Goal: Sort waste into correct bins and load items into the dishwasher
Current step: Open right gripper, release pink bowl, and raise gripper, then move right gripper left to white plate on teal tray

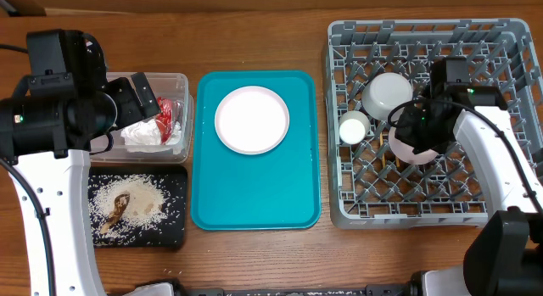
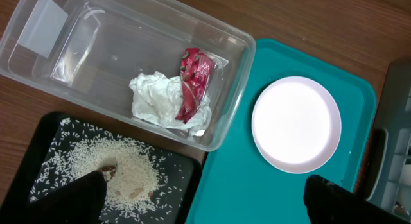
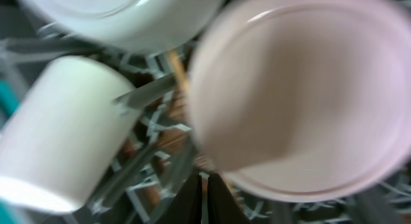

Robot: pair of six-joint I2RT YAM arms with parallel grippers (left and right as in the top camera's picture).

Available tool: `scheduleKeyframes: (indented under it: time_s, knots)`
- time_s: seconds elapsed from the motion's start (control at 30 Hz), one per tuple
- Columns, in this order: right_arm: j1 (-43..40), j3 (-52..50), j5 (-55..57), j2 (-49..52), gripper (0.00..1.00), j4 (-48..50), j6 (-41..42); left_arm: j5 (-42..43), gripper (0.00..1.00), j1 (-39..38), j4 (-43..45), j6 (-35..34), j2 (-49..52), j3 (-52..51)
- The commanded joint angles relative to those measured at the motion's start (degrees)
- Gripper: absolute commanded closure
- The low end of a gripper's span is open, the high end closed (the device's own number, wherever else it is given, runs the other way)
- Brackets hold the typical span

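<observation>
A brown wooden desk (image 1: 254,262) is filling the overhead view. A teal tray (image 1: 254,203) is sitting mid-frame, carrying the plate (image 1: 251,119). At upper left a clear tub (image 1: 182,84) is holding the napkin (image 1: 144,135) and red wrapper (image 1: 165,114). Below it, rice (image 1: 140,198) is lying on the black tray (image 1: 174,232). The left jaws are hanging wide and empty above these. At right, the grey rack (image 1: 356,203) is holding a pale bowl (image 1: 389,92), cup (image 1: 353,126) and pink bowl (image 1: 416,148). The right jaws are sitting almost closed at the pink bowl's rim (blur is hiding any pinch).
</observation>
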Motion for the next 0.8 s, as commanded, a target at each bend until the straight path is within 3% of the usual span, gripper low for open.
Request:
scheduleKeyframes:
  time_s: [0.0,0.1,0.2,0.27,0.37,0.47,0.5,0.57,0.6,0.77]
  knots:
    - [-0.04,3.41,-18.4,-0.07,0.93,0.7,-5.57,-0.39,0.0,0.24,0.09,0.17,0.37,0.59]
    - [0.76,3.61,-36.59,-0.04,0.93,3.78,-5.79,-0.39,0.0,0.24,0.09,0.17,0.37,0.59]
    - [3.58,3.61,-42.69,-0.04,0.9,5.9,-6.4,-0.39,0.0,0.24,0.09,0.17,0.37,0.59]
    - [6.38,3.61,-41.29,-0.04,0.76,7.1,-6.4,-0.39,0.0,0.24,0.09,0.17,0.37,0.59]
    - [11.1,3.58,-37.4,-0.04,0.66,9.2,-6.38,-0.39,0.0,0.24,0.09,0.17,0.37,0.59]
    - [16.31,3.54,-35.58,-0.04,0.47,12.26,-6.38,-0.39,0.0,0.24,0.09,0.17,0.37,0.59]
    - [18.4,3.54,-35.54,-0.04,0.39,13.94,-6.38,-0.39,0.0,0.24,0.09,0.17,0.37,0.59]
    - [22.14,3.54,-35.56,-0.02,0.04,17.4,-6.34,-0.39,0.0,0.24,0.09,0.17,0.37,0.59]
    - [24.26,3.54,-35.56,-0.04,0.0,19.47,-6.34,-0.39,0.0,0.24,0.09,0.17,0.37,0.59]
    - [32.81,3.54,-35.52,0.04,0.0,28.39,-6.38,-0.39,0.0,0.24,0.09,0.17,0.37,0.59]
